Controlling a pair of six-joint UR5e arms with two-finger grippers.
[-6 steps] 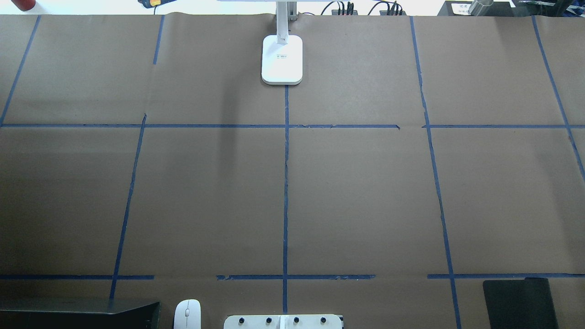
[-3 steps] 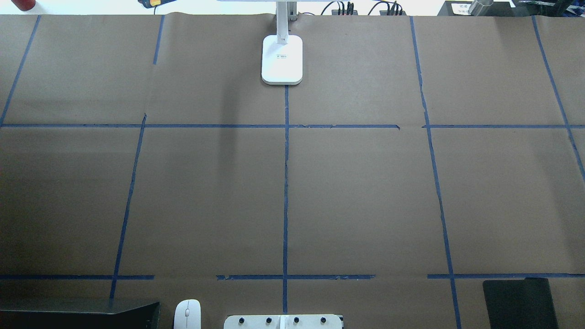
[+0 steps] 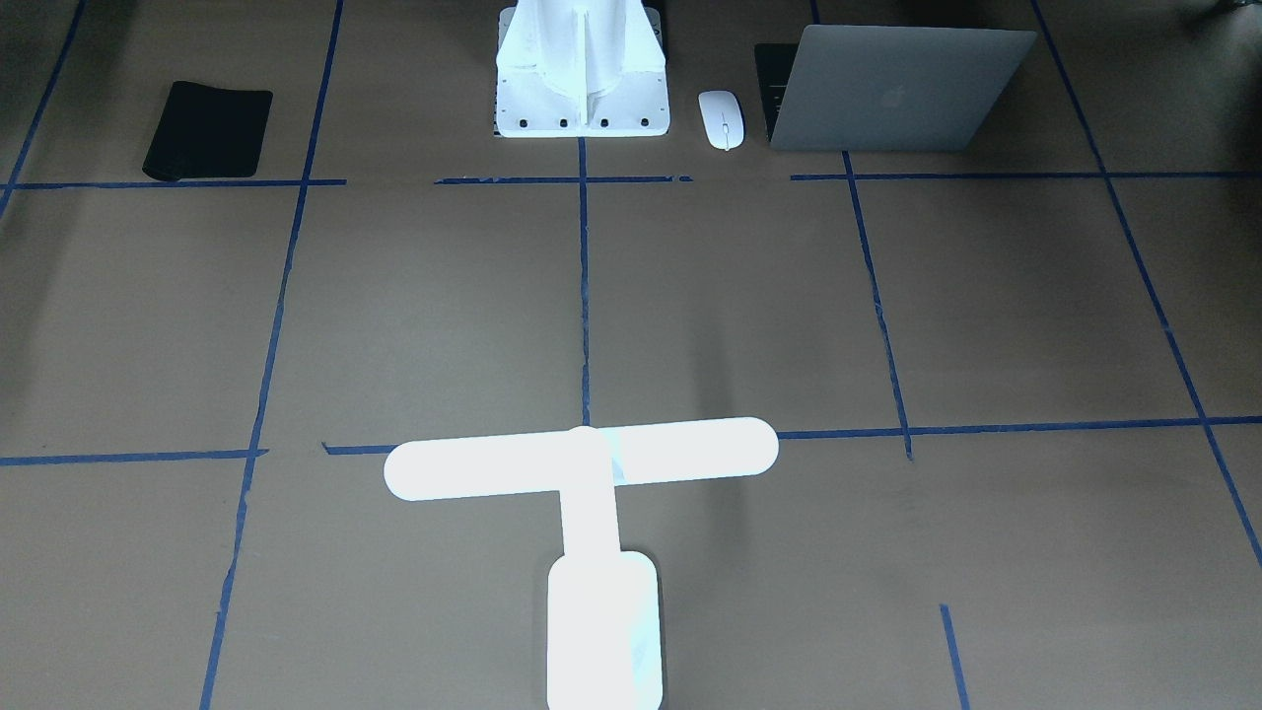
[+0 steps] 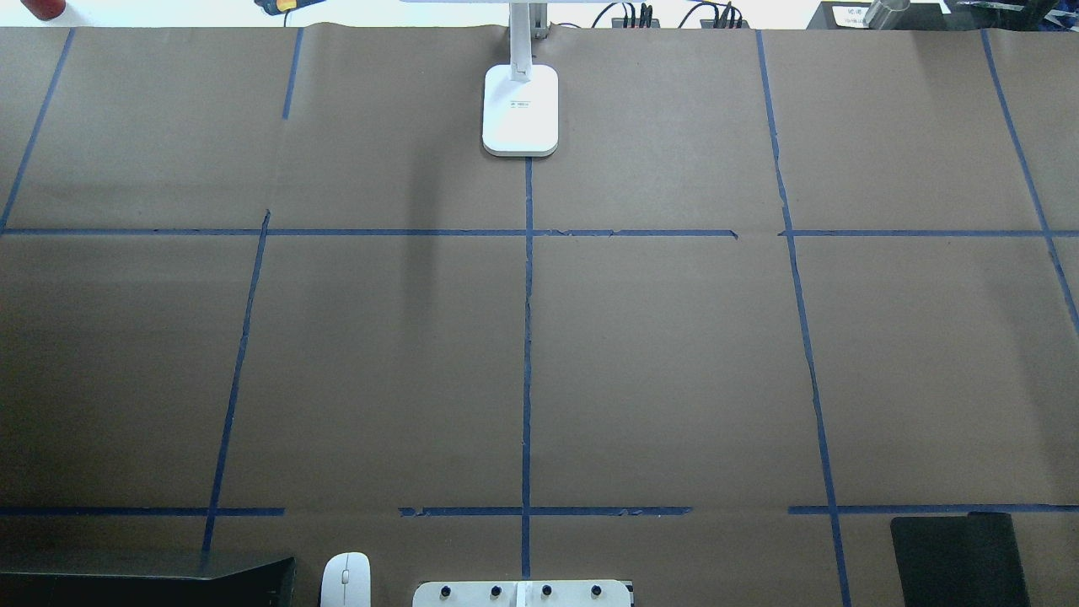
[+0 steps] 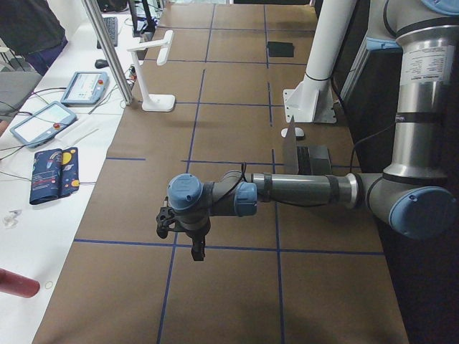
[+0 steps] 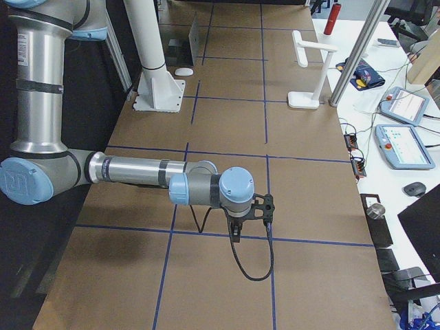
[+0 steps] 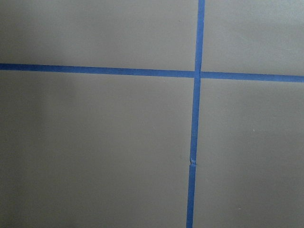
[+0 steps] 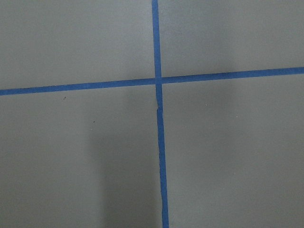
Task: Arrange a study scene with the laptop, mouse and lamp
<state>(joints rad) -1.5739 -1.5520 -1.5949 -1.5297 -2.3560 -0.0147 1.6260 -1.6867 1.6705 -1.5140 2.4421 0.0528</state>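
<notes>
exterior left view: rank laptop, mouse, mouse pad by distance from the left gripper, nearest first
1. laptop, on the robot's own left side, closest to the left gripper.
2. mouse, just past the laptop.
3. mouse pad, far end, on the robot's right side.

A wide desk [image 4: 674,362] covered in matt brown paper fills the scene, divided into large rectangles by thin blue tape lines [image 4: 527,337] that are slightly crooked and broken in places. A soft, faint shadow band [image 4: 421,253] runs across the paper from the far edge. Just beyond the desk's far long edge stands a white bench [image 5: 86,143], with a slanted silver aluminium post [image 6: 357,51] rising at the seam between them. On the bench lie two grey-framed touchscreen pendants [image 6: 405,106], a black keyboard [image 5: 110,30], a dark blue patterned pouch [image 5: 54,174] and, past the desk's far left corner, a red cylinder [image 6: 333,17].
</notes>
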